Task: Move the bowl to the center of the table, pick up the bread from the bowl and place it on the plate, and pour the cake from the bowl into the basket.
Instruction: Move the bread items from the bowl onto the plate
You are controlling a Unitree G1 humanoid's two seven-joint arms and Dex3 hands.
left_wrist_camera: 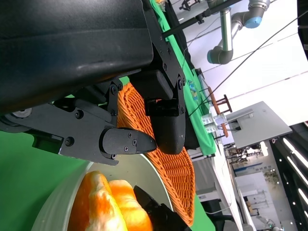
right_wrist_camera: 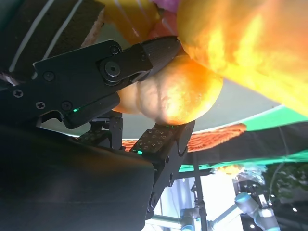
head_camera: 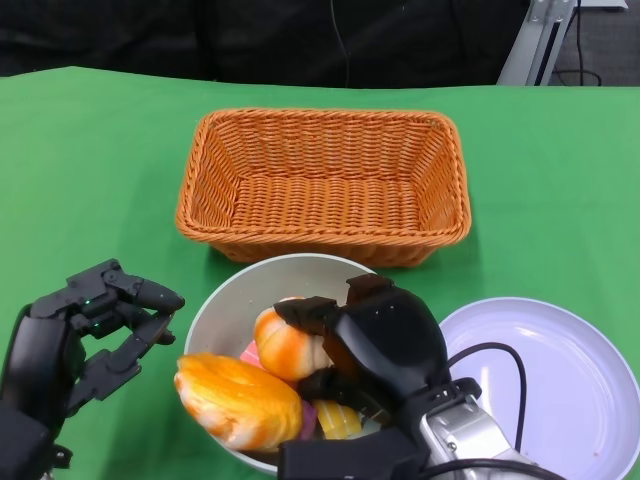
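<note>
Head view: right hand (head_camera: pixel 345 350) reaching into the gray bowl (head_camera: pixel 215 310), fingers closing round the small bread roll (head_camera: pixel 288 345); left hand (head_camera: pixel 95 330) hanging empty, fingers closed, beside the bowl. Wicker basket (head_camera: pixel 322 185) and plate (head_camera: pixel 560 385) sitting on green cloth (head_camera: pixel 90 170).
Right wrist view: fingers (right_wrist_camera: pixel 159 144) pinching the roll (right_wrist_camera: pixel 183 96).
Left wrist view: lab room beyond.

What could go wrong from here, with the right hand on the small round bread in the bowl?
The right hand grips the small round orange bread between fingertips only, as the right wrist view shows; it may slip during the lift. The long orange loaf overhangs the grey round bowl rim beside that hand and could be knocked out. The left hand holds nothing, so the bowl may shift.
</note>
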